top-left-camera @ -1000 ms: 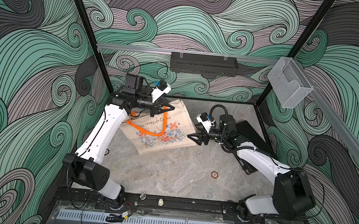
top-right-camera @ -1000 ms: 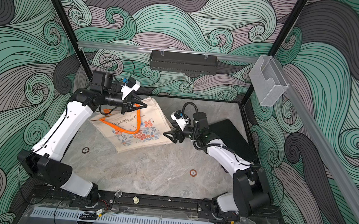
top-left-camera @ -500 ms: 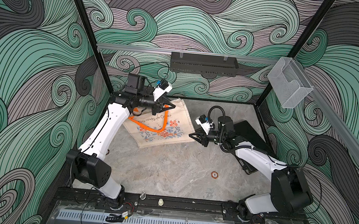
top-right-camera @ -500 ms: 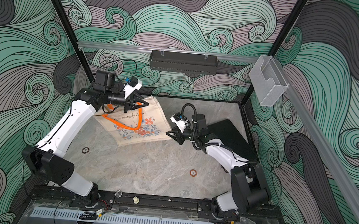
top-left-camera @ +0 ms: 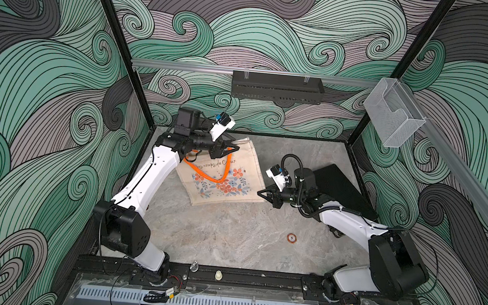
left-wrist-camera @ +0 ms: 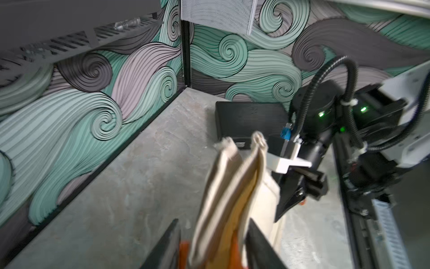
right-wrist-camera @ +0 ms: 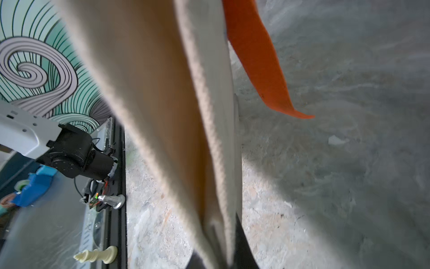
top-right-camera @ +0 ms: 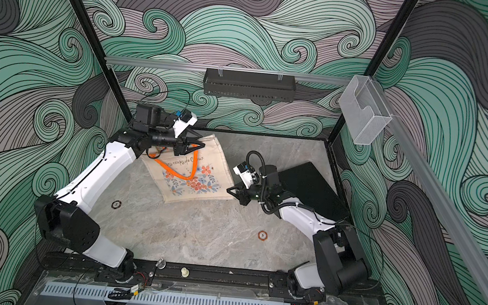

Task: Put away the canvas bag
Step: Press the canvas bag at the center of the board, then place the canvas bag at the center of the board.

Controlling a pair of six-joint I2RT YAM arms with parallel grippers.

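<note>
**Grip status: canvas bag**

My right gripper (right-wrist-camera: 218, 260) is closed tight on one edge of the canvas bag (top-left-camera: 247, 165). My left gripper (left-wrist-camera: 213, 221) stands open, with a finger either side of the bag's top edge, by the orange handle (top-left-camera: 226, 168). The bag spans between both grippers over the table (top-left-camera: 230, 227), print up, near the black case (top-left-camera: 339, 185).

Since a second ago: right gripper (top-left-camera: 260, 193), then wide open, is now closed on the canvas bag (top-left-camera: 251, 160) corner between its tips. Meanwhile left gripper (left-wrist-camera: 213, 222), then pinched on the bag's top hem, now has its jaws apart, hem loose between them.
</note>
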